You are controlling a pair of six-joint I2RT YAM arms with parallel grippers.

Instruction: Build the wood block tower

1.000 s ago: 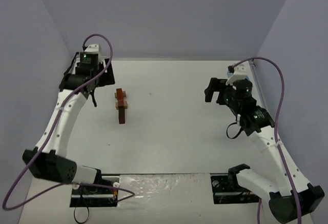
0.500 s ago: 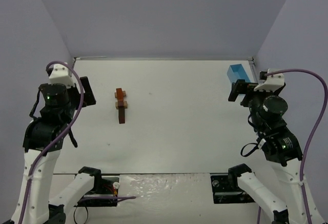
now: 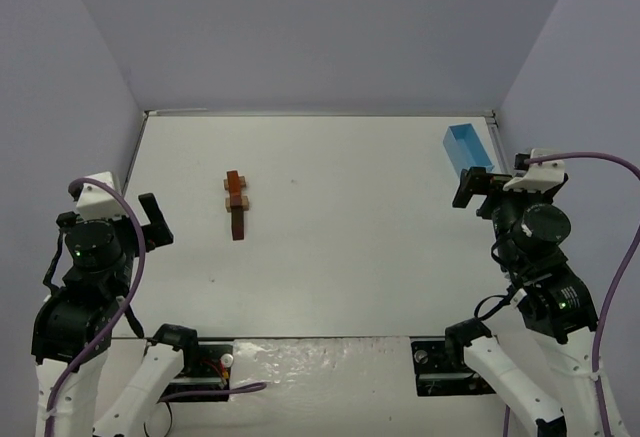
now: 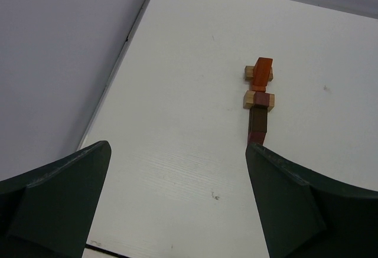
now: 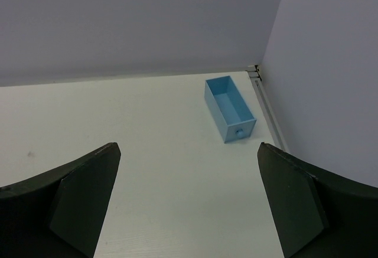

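Observation:
The wood block tower (image 3: 236, 205) is a narrow stack of reddish-brown, tan and dark brown wood blocks on the left half of the white table; two tan blocks stick out crosswise. In the left wrist view the tower (image 4: 258, 101) lies ahead, just beyond the right fingertip. My left gripper (image 3: 152, 221) (image 4: 178, 147) hangs open and empty near the table's left edge, well apart from the tower. My right gripper (image 3: 474, 187) (image 5: 189, 147) is open and empty at the far right side.
A light blue open box (image 3: 466, 147) (image 5: 231, 109) lies at the back right corner, just beyond the right gripper. Grey walls close in the table on the left, back and right. The arm bases (image 3: 190, 357) sit at the near edge.
Both arms have drawn back toward the near edge and risen. The left gripper left the back-left area near the tower with its jaws wider. The blue box is now uncovered.

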